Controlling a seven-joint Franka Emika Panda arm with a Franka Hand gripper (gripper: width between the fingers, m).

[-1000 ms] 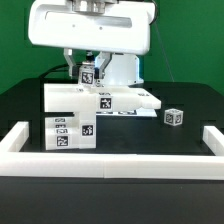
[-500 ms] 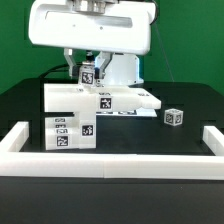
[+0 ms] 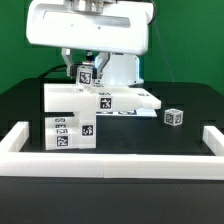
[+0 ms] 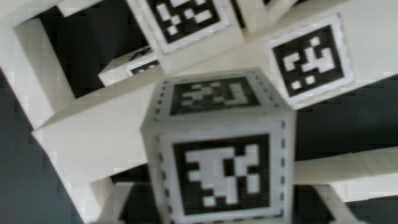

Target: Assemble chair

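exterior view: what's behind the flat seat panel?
A small tagged block shows between the gripper's fingers at the seat panel's top edge, with the robot arm above it. The panel covers its lower end, but the gripper can be seen holding it.

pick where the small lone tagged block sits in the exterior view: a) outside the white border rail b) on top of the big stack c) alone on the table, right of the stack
c: the small block lies by itself on the black table, apart from the stack of parts, toward the exterior view's right.
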